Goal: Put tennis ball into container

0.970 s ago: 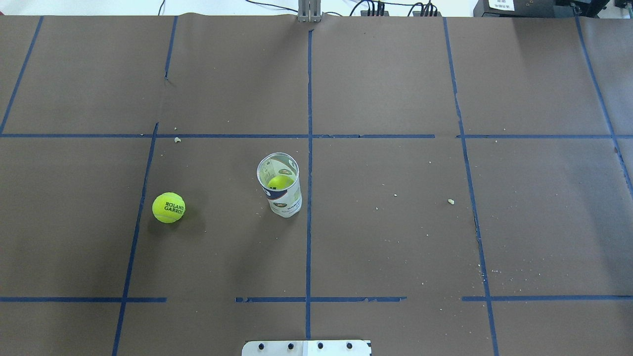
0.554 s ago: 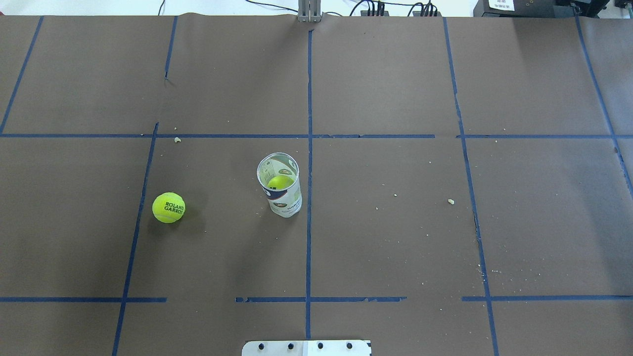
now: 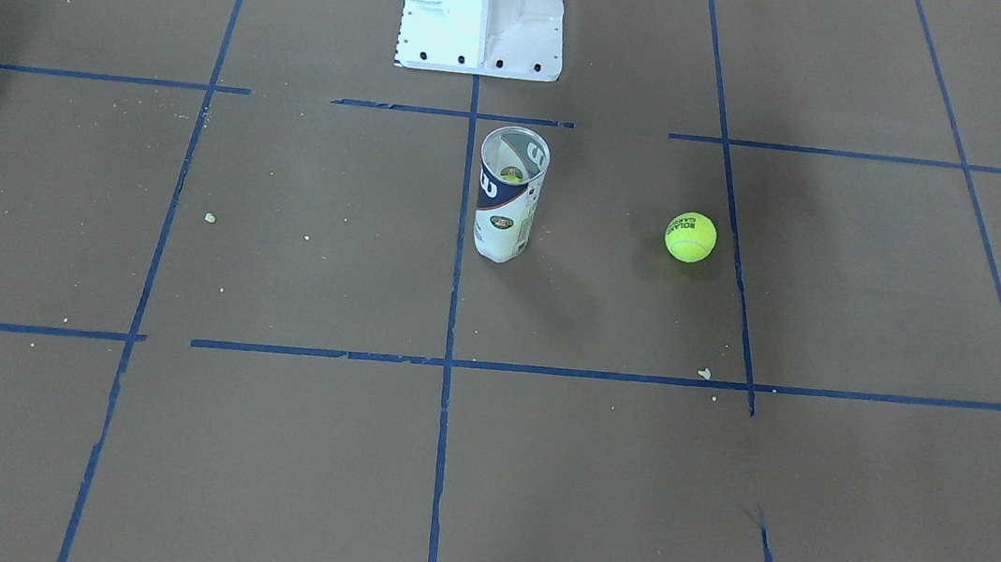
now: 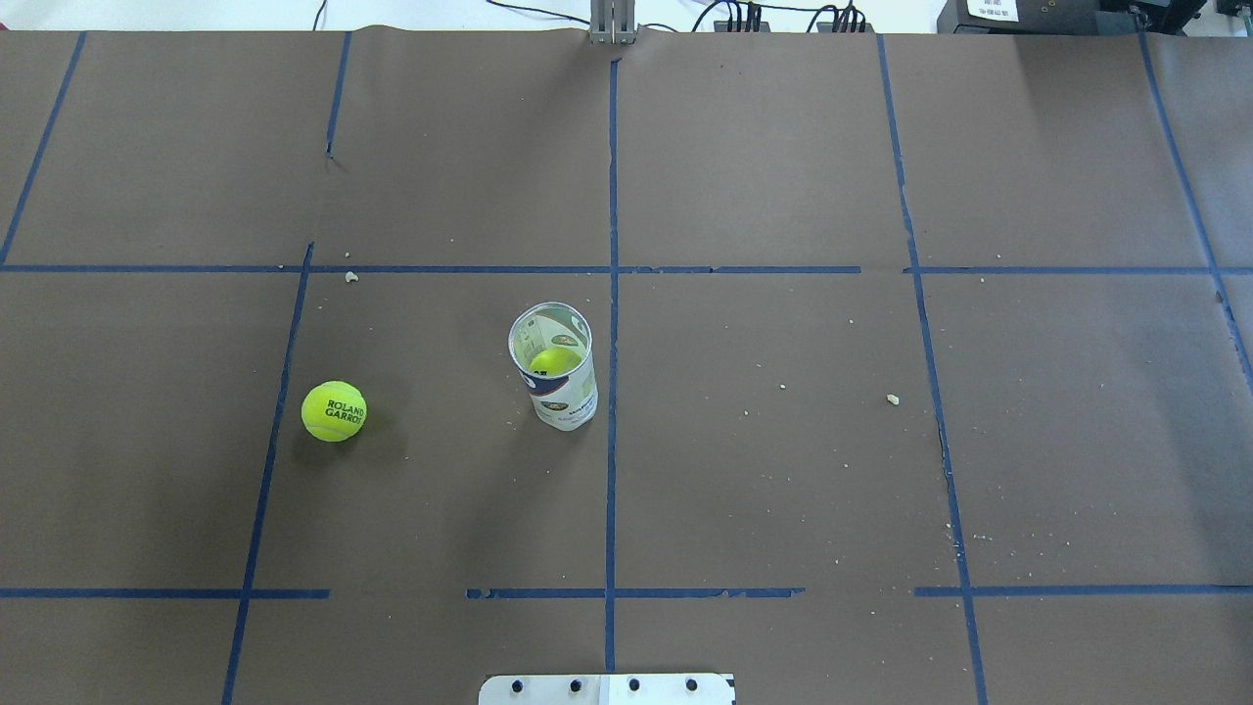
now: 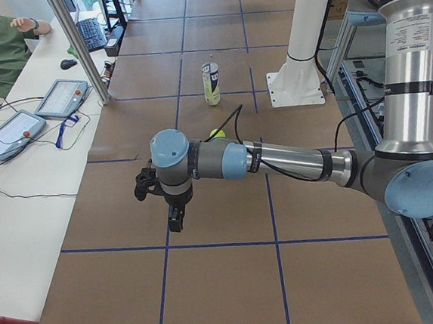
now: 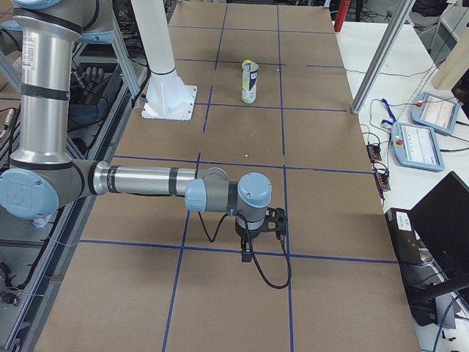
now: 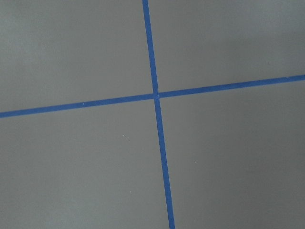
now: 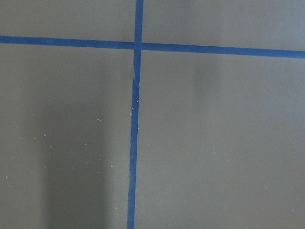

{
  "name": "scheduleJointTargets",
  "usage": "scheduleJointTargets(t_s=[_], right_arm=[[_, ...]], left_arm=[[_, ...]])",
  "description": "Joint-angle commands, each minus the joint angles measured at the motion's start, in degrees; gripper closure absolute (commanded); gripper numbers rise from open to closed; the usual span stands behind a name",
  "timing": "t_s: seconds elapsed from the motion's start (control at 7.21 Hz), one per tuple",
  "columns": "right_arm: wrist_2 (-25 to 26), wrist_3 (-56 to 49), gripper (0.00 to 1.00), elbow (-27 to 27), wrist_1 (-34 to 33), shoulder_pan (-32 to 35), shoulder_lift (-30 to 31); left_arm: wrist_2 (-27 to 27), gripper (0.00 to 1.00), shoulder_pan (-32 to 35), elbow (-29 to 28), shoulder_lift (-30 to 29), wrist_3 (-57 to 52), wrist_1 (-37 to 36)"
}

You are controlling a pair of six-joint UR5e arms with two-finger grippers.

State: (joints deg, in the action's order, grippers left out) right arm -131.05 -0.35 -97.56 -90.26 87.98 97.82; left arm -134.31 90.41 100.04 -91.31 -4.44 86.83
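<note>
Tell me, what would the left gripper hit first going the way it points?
The left gripper points down, so probably the table, near a blue tape crossing. Nothing else shows below.

The ball (image 4: 334,411) lies on open bench (image 4: 783,490), well apart from the tube (image 4: 554,367), with bare paper on every side of it for a reach from above. The tube stands upright, its mouth open upward, with a second ball (image 4: 555,360) low inside. The white pedestal (image 3: 484,10) stands on the robot's side of the tube, apart from it.
</note>
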Motion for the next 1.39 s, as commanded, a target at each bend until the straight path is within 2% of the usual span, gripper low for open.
scheduleJointTargets(t_s=[0.0,0.28,0.42,0.55,0.97,1.25], right_arm=[[0.0,0.0,0.0,0.0,0.0,0.0,0.0],[0.0,0.0,0.0,0.0,0.0,0.0,0.0],[0.0,0.0,0.0,0.0,0.0,0.0,0.0],[0.0,0.0,0.0,0.0,0.0,0.0,0.0],[0.0,0.0,0.0,0.0,0.0,0.0,0.0],[0.0,0.0,0.0,0.0,0.0,0.0,-0.1]], left_arm=[[-0.1,0.0,0.1,-1.4,-1.6,-0.6,2.9],[-0.4,0.0,-0.5,-0.7,-2.1,0.3,6.7],[-0.4,0.0,-3.9,-0.5,-2.2,0.6,9.7],[-0.3,0.0,-7.1,0.7,-2.2,5.4,10.3],[0.3,0.0,-17.7,3.8,-2.1,29.3,22.2],[6.6,0.0,-25.4,8.8,-2.0,43.4,24.5]])
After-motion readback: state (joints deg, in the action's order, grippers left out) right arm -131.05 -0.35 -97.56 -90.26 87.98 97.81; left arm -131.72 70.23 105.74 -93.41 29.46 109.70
